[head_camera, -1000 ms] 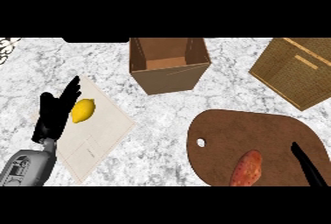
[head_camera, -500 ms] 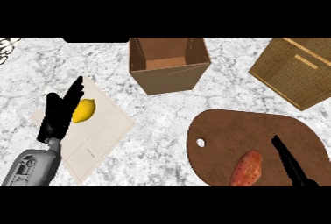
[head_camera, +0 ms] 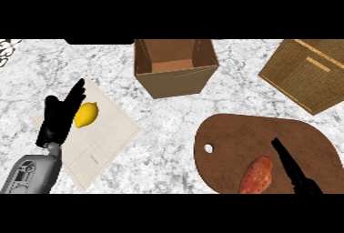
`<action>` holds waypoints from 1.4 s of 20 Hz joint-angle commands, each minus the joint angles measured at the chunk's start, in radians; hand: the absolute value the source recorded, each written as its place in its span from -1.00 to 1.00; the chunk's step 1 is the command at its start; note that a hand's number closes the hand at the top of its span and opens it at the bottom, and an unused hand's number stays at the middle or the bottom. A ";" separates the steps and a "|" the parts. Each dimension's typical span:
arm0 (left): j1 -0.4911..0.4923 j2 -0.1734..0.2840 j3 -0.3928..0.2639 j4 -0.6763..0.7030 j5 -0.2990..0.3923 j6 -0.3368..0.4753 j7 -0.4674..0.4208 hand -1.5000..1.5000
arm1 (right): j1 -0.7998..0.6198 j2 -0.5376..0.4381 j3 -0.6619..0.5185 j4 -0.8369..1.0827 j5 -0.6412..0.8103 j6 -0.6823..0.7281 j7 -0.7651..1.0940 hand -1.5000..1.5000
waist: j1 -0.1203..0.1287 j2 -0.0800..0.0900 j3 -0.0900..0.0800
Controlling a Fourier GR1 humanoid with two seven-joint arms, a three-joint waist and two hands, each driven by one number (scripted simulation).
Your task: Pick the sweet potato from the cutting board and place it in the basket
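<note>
A: Head view, lower right of the frame. The orange-red, tapered sweet potato is lying on the dark brown rounded wooden cutting board, near the board's lower edge. The right hand is now showing just to the right of it, fingers straight and pointing up the frame, holding nothing.

B: Change against the earlier pictures?

A: A second ago only a sliver of that hand was showing at the right edge. It has been sliding leftward over the board and is now just beside the potato, though I cannot tell whether it is touching.

B: Meaning for the task?

A: My judgement: the approach is nearly done and the grasp is not yet begun. The fingers will need to curl round the potato before any lift.

B: Destination?

A: The tan woven square basket is sitting at the upper right, close to the board. An open brown cardboard box is standing at upper centre.

B: The other side?

A: At the left, the left hand is resting open and unmoved, fingers up, over a pale beige rectangular mat, beside a yellow lemon.
</note>
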 commanded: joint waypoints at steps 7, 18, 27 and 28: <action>0.070 -0.013 0.031 -0.093 -0.015 -0.035 0.023 0.00 | -0.017 0.027 -0.020 0.193 0.000 -0.084 -0.150 -1.00 | 0.004 -0.001 0.000; 0.046 -0.048 0.012 -0.088 -0.068 -0.023 0.031 0.00 | -0.102 -0.064 0.065 0.211 0.261 -0.098 -0.165 1.00 | 0.009 -0.001 0.000; -0.022 -0.063 -0.001 -0.048 -0.075 -0.025 0.032 0.00 | -0.470 -0.385 0.238 0.359 0.490 0.213 -0.356 1.00 | 0.046 0.006 -0.001; -0.006 -0.042 0.018 -0.062 -0.056 -0.044 0.058 0.00 | -0.505 -0.365 0.258 0.361 0.505 0.231 -0.348 1.00 | 0.037 0.003 -0.001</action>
